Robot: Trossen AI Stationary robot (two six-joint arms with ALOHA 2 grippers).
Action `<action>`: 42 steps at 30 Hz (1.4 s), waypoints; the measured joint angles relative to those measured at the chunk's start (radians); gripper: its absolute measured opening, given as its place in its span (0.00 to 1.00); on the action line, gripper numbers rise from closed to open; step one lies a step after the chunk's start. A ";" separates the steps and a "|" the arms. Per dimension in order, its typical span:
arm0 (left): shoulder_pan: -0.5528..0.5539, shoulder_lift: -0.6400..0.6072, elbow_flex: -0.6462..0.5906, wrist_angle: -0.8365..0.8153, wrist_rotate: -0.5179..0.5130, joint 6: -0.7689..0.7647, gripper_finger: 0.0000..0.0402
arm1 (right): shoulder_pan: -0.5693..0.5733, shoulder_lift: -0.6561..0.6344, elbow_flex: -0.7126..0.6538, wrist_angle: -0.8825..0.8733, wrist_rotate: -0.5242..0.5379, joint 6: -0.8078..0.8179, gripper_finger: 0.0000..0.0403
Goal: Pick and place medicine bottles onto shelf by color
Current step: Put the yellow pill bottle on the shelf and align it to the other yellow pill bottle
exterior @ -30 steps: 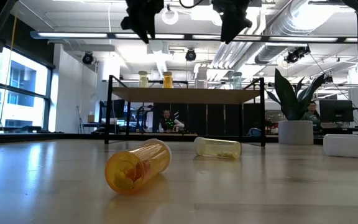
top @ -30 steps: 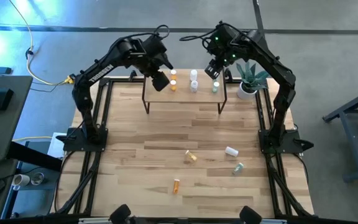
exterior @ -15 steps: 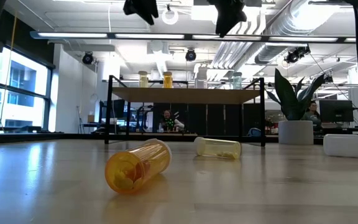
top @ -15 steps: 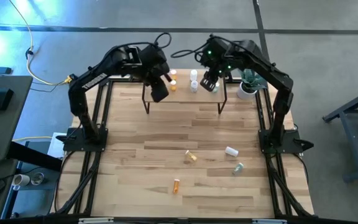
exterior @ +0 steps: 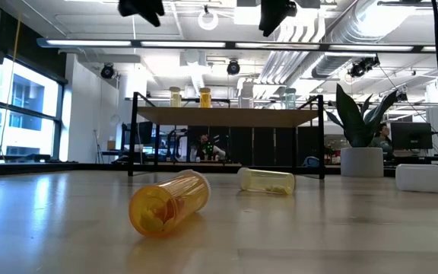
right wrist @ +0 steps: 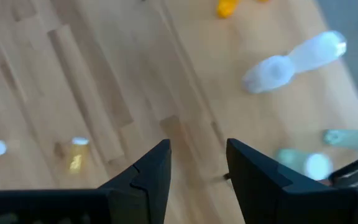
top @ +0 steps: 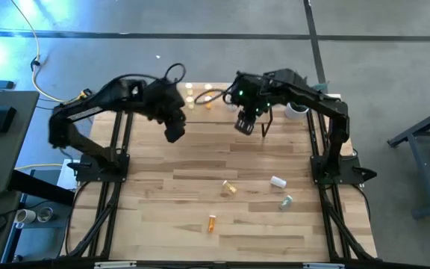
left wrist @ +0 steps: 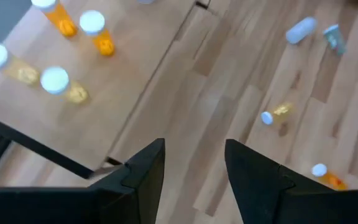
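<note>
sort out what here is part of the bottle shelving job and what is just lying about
Part of the job:
- shelf
- yellow and orange bottles standing on the shelf
- orange bottle, yellow bottle, white bottle and greenish bottle lying on the table
- left gripper, right gripper, both empty

Just lying about:
- potted plant

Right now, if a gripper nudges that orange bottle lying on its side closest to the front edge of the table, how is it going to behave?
The orange bottle lies on its round side on the bare table, so a nudge would probably roll it. It looks small and mostly empty, likely light. Its smooth plastic wall may slip unless squeezed squarely.
</note>
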 joint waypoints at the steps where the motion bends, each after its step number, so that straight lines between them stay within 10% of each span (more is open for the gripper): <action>1: -0.009 -0.032 -0.040 0.023 0.000 -0.019 0.39 | 0.015 0.000 -0.008 0.001 0.000 0.012 0.36; 25: -0.246 -0.595 -0.678 0.393 -0.060 -0.234 0.39 | 0.280 -0.185 -0.539 0.173 0.068 0.396 0.36; 42: -0.387 -0.709 -0.894 0.676 -0.040 -0.248 0.39 | 0.521 -0.509 -0.994 0.447 0.094 0.906 0.36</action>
